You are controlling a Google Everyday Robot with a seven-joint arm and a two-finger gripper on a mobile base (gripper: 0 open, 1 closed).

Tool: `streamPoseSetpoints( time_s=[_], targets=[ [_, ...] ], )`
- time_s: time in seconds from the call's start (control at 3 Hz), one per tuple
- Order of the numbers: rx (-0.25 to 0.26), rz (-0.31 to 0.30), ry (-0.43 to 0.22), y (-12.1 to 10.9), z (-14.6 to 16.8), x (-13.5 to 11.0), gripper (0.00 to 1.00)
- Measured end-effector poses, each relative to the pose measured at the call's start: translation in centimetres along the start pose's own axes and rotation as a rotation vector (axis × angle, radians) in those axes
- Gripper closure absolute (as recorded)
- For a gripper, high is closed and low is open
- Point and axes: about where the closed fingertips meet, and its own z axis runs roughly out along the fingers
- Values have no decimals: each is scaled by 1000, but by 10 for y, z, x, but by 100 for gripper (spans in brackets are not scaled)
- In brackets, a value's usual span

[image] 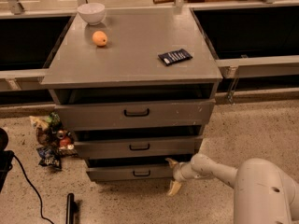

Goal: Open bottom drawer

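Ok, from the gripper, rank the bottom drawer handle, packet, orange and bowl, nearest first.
The gripper is open, low at the bottom drawer's right end.
1. Drawer handle, just to its left.
2. Packet, cabinet top, right.
3. Orange, top, left.
4. Bowl, back left corner.

The robot's arm is showing up smooth and creamy white, like a long round tube. It is looking very fat and rounded at the big part in the bottom right corner. One tiny dark dot is sitting on that big part. The tube is getting thinner toward its end, and it is bulging into a round ball shape there. The gripper is sitting at the thin end, low down near the floor, just by the right corner of the bottom drawer. Its two fingers are looking pale yellow and pointy, and they are standing apart.
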Motion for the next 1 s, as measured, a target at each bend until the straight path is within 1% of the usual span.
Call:
streamPoseSetpoints(
  time_s=[0.33,0.67,1.0],
  targets=[
    [9,-13,-26,-10,5,-1,0],
    [-3,-17,-34,-18,19,-1,0],
    [-24,-16,-43,-20,34,-3,0]
  ],
)
